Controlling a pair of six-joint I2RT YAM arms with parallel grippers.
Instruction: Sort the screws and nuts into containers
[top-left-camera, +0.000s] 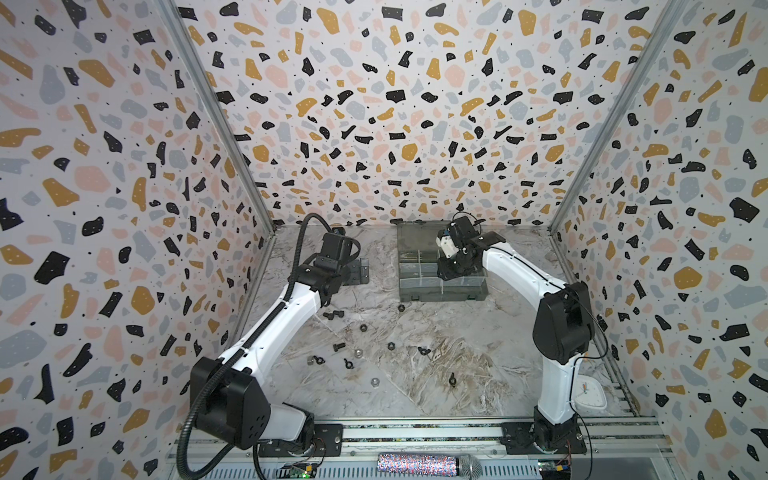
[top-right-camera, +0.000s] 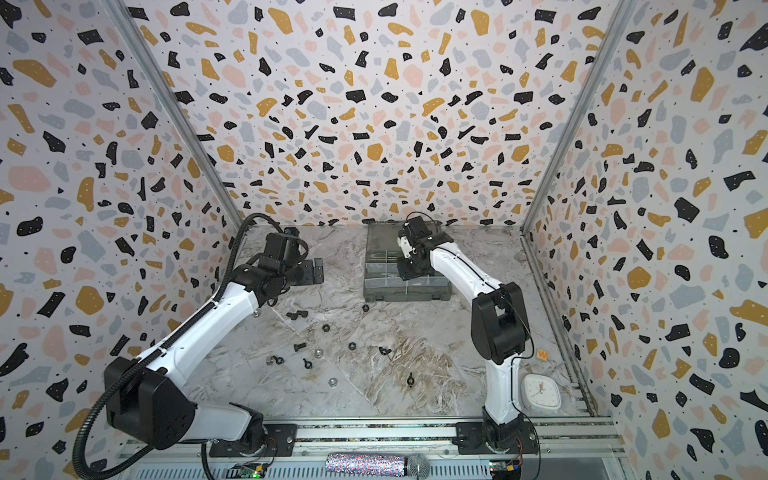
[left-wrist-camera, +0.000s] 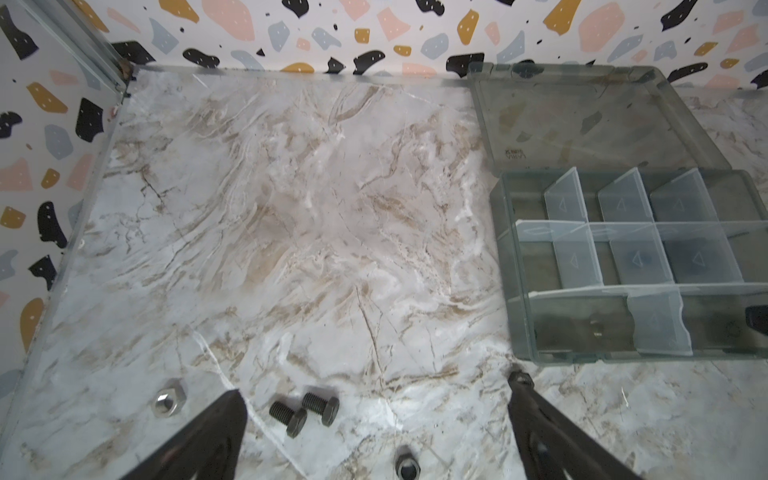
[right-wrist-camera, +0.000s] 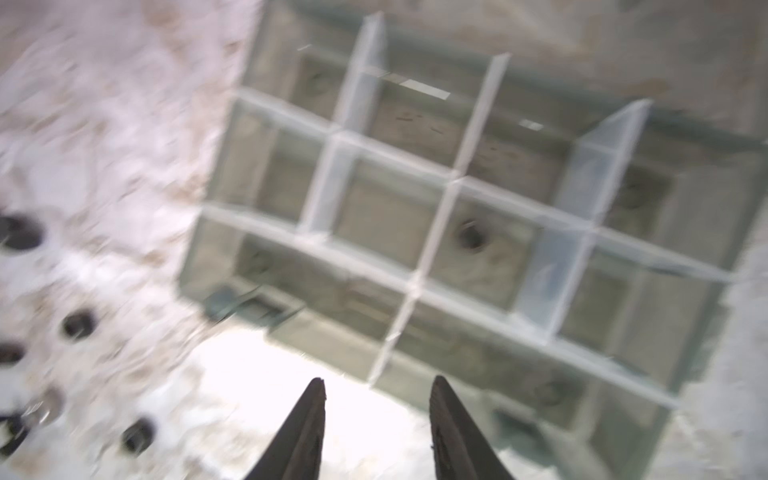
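Screws (left-wrist-camera: 304, 411) and nuts (top-left-camera: 390, 345) lie scattered on marble bench (top-left-camera: 457, 374), in front of containers (left-wrist-camera: 582, 232) at back. Right end effector (right-wrist-camera: 379, 379) hangs over containers, jaws apart, nothing between; dark piece (right-wrist-camera: 471, 237) sits in middle compartment, too blurred to name. Left end effector (left-wrist-camera: 376, 383) spread wide above two side-by-side screws. Likely best: lift clear of dividers, take one piece per grasp.
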